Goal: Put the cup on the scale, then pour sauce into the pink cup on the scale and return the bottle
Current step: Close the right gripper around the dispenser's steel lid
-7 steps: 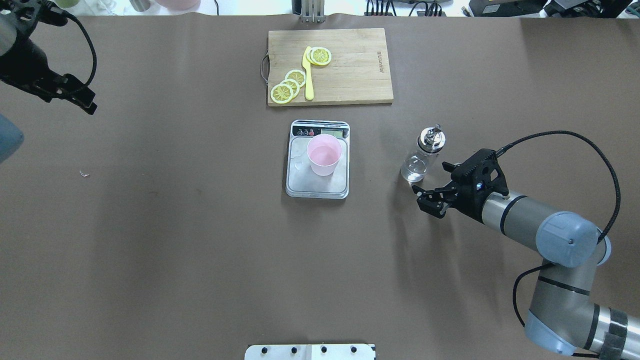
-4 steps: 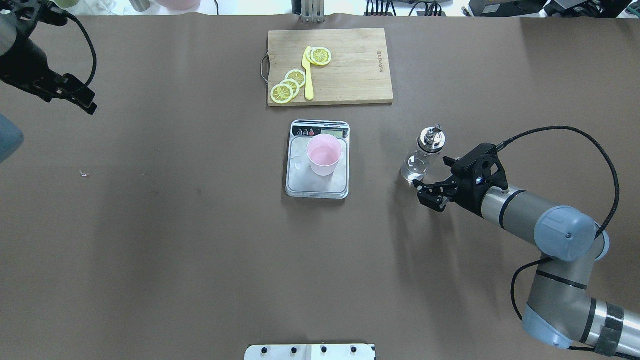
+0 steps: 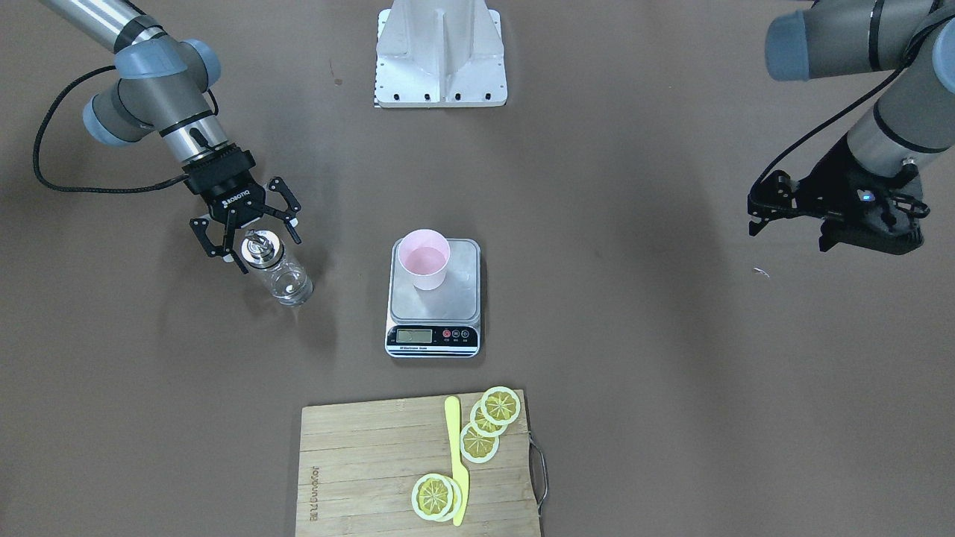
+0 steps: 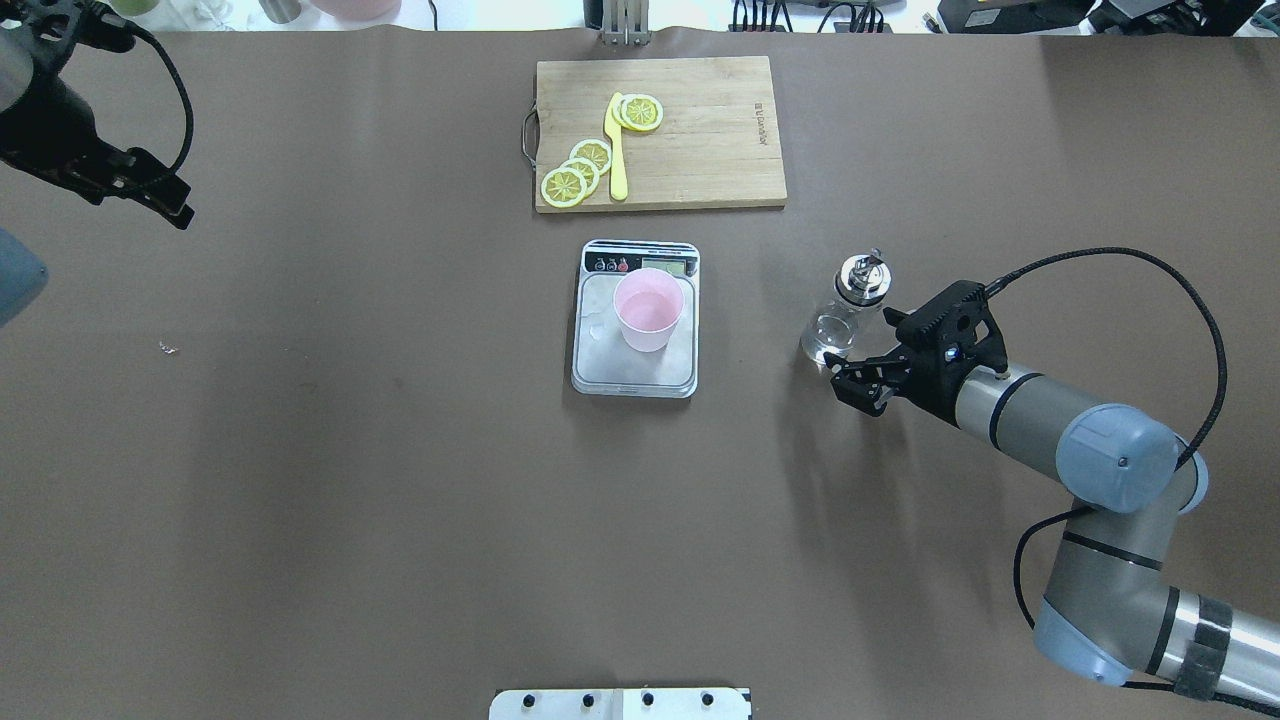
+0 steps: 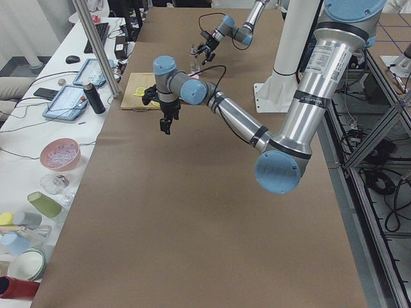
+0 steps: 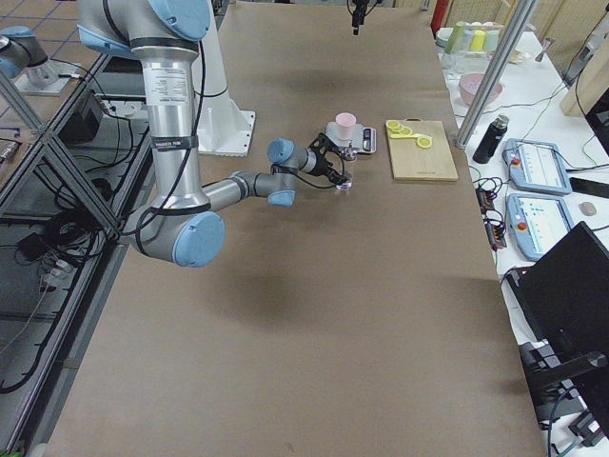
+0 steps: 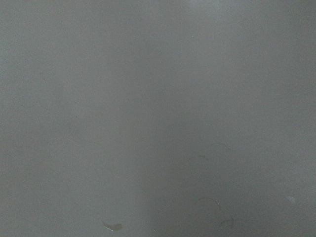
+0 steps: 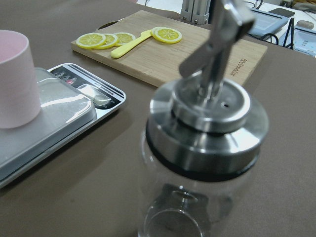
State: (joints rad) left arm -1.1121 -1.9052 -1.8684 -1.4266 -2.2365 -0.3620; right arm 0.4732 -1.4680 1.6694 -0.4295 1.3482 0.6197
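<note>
The pink cup (image 4: pixel 649 308) stands upright on the silver scale (image 4: pixel 600 362); it also shows in the front view (image 3: pixel 424 258). The clear glass bottle (image 4: pixel 838 325) with its metal spout cap stands on the table to the scale's right and fills the right wrist view (image 8: pixel 207 148). My right gripper (image 4: pixel 870 350) is open, right beside the bottle, with its fingers spread at the cap's height (image 3: pixel 250 240) and not closed on it. My left gripper (image 4: pixel 176 207) hangs over the table's far left, away from everything, and looks open and empty.
A wooden cutting board (image 4: pixel 700 130) with lemon slices (image 4: pixel 575 175) and a yellow knife (image 4: pixel 617 150) lies behind the scale. The robot's base plate (image 4: pixel 620 703) is at the near edge. A small scrap (image 4: pixel 167 348) lies at the left.
My right gripper has moved in toward the bottle, staying open. The bottle, cup and scale have not moved. The left arm is nearly still.
</note>
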